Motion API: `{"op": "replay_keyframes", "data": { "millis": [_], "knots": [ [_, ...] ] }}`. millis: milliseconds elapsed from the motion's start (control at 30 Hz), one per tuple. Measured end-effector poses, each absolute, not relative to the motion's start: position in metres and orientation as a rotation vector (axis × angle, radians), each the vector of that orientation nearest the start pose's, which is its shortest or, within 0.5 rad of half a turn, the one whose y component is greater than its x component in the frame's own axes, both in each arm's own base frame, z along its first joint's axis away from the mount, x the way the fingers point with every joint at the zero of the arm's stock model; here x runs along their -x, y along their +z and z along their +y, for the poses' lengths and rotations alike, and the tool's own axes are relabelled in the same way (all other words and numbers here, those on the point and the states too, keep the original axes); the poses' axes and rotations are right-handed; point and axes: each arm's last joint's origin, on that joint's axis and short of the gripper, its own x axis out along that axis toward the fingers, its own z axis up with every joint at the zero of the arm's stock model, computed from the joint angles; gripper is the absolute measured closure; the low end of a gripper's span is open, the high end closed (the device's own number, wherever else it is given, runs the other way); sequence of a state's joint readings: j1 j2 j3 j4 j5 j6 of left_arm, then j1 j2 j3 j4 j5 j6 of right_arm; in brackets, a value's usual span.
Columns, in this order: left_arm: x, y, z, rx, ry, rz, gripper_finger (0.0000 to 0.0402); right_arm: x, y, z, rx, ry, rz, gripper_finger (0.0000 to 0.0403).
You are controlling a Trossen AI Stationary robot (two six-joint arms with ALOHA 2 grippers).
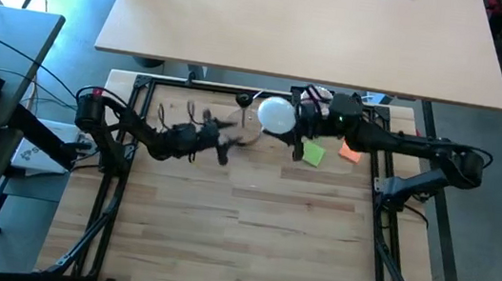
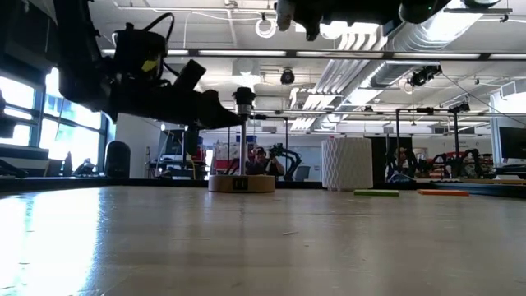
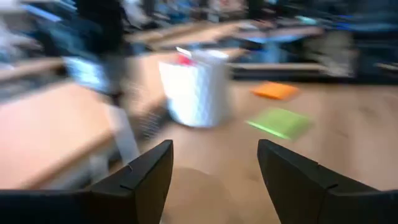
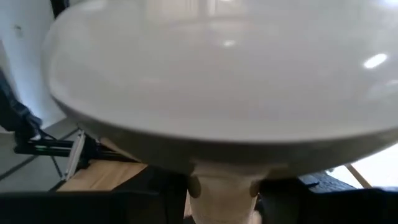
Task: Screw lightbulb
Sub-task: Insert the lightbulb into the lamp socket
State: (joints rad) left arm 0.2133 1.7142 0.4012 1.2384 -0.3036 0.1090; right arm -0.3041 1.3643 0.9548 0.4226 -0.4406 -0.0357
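Lightbulb gripped at its neck by right end effector, raised above the bench, toward twelve o'clock. Left end effector spread wide, gripping nothing, at about eight o'clock from the socket. Judged early: socket bare, seating and turning the bulb not yet done.

White frosted lightbulb aloft near the table's far edge
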Motion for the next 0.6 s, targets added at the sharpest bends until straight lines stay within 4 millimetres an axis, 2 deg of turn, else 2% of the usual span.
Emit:
{"op": "replay_keyframes", "data": {
  "millis": [133, 333, 600],
  "knots": [
    [-0.265, 0.147, 0.089, -0.136, 0.613, 0.037, 0.0168, -0.306, 0.322, -0.096, 0.036, 0.145, 0.000, 0.0251],
    [-0.272, 0.159, 0.121, -0.086, 0.709, 0.025, 0.0155, -0.321, 0.321, -0.102, 0.066, 0.144, 0.024, 0.0251],
    [-0.282, 0.172, 0.134, -0.053, 0.635, -0.023, 0.0160, -0.326, 0.321, -0.102, 0.067, 0.152, 0.037, 0.0251]
  ]
}}
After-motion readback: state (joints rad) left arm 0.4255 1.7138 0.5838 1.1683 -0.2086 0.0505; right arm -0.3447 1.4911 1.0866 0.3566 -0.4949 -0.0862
